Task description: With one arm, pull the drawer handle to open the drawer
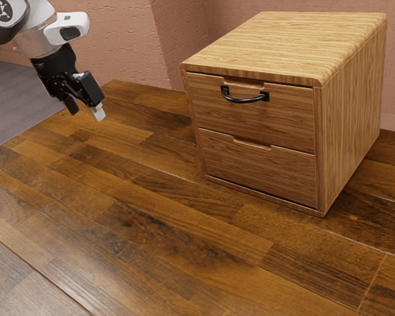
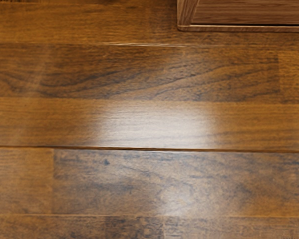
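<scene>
Exterior view: the arm [image 1: 26,26] enters from the upper left, and its black gripper [image 1: 85,108] hangs tilted above the dark wood-plank surface [image 1: 151,230], pointing down and toward the exterior view's right. Its jaws stand apart with nothing between them. A light wooden cabinet [image 1: 342,99] stands on the planks at the exterior view's right, well apart from the gripper. It has two drawers, one above the other. The top drawer [image 1: 250,125] carries a black curved handle [image 1: 245,97] near its upper edge, and the drawer's front lies flush with the cabinet's face, so it reads as shut. The lower drawer [image 1: 257,164] has a shallow notch at its top edge in place of a handle and also sits flush. A pinkish textured wall [image 1: 118,39] rises behind the scene. Wrist view: the hand looks down on the same planks [image 2: 139,124], with a pale glare across the middle boards. A bottom corner of the cabinet [image 2: 239,15] shows ahead of the hand, resting on the planks.
</scene>
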